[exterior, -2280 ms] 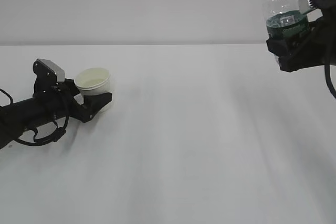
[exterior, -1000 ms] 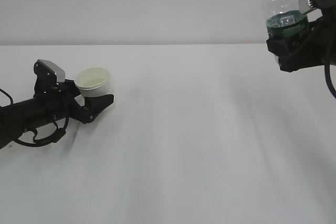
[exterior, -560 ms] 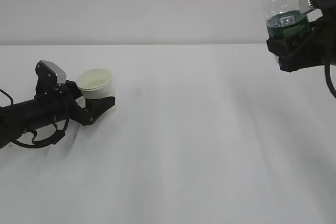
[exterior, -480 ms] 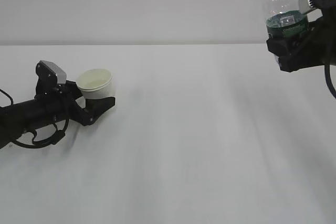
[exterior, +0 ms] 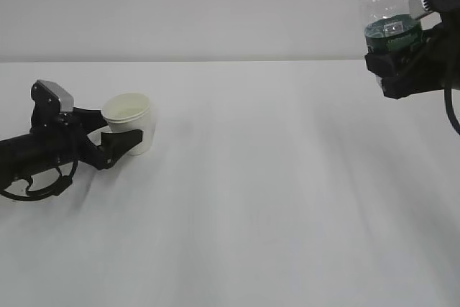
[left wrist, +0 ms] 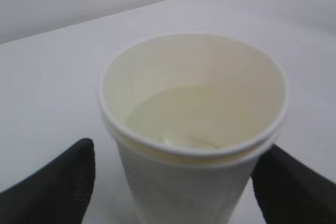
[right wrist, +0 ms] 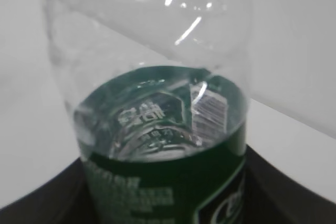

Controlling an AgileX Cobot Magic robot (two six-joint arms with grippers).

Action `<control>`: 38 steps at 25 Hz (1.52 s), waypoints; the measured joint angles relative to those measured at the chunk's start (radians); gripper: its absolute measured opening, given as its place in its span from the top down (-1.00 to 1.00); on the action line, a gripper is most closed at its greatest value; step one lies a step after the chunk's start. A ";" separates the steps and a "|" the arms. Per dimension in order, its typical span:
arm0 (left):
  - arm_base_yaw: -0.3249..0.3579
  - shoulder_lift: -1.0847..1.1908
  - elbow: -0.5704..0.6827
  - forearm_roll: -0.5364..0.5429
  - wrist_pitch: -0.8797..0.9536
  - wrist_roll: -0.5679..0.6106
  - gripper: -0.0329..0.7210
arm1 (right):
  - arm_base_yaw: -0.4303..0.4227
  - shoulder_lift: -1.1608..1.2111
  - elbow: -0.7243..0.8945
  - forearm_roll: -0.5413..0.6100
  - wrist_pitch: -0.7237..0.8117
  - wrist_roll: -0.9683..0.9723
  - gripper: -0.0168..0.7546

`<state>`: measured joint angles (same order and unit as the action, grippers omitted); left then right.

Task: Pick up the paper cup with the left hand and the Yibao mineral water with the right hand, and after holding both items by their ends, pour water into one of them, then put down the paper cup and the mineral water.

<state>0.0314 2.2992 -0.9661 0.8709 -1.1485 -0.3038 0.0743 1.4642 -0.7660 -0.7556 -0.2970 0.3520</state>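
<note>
White paper cup (exterior: 130, 122) stood upright on the table (exterior: 273, 199) between the spread fingers of the left gripper (exterior: 123, 129), apparently untouched. Up at right, the right gripper (exterior: 394, 55) clasped the bottle (exterior: 387, 12) by its green band.

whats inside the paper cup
The left wrist view shows a shallow pool of clear water at the bottom of the cup, cream walls bare above it. In the exterior view the rim hides part of the inside.
</note>
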 joint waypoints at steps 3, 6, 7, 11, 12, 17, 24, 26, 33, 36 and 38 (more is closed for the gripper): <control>0.014 -0.018 0.030 0.000 0.000 0.000 -0.91 | 0.000 0.000 0.000 0.000 0.000 0.000 -0.24; 0.020 -0.028 0.055 0.000 0.000 0.000 -0.91 | 0.000 0.000 0.000 0.000 0.000 0.000 -0.24; 0.023 -0.032 0.060 0.000 0.000 0.000 -0.91 | 0.000 0.000 -0.001 0.000 0.000 0.000 -0.24; 0.023 -0.043 0.065 0.021 0.000 0.000 -0.91 | 0.000 0.000 -0.001 0.000 0.000 0.000 -0.24; 0.023 -0.048 0.066 0.032 0.000 0.000 -0.91 | 0.000 0.000 -0.001 0.000 0.000 0.000 -0.24; 0.023 -0.080 0.088 0.057 0.000 0.000 -0.90 | 0.000 0.000 -0.001 0.000 0.000 0.006 -0.24; 0.025 -0.104 0.151 0.041 0.000 0.007 -0.86 | 0.000 0.000 -0.001 0.000 0.000 0.017 -0.24; 0.031 -0.104 0.161 0.041 0.000 0.011 -0.85 | 0.000 0.000 -0.001 0.000 0.000 0.019 -0.24; 0.094 -0.124 0.210 0.041 0.000 0.011 -0.78 | 0.000 0.000 -0.001 0.000 0.000 0.022 -0.24; 0.125 -0.160 0.244 0.038 0.000 0.011 -0.75 | 0.000 0.000 -0.001 0.000 0.000 0.022 -0.24; 0.146 -0.183 0.261 0.037 0.000 0.011 -0.74 | 0.000 0.000 -0.001 0.000 0.000 0.023 -0.24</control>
<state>0.1774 2.1164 -0.7051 0.9083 -1.1485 -0.2926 0.0743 1.4642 -0.7666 -0.7556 -0.2970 0.3753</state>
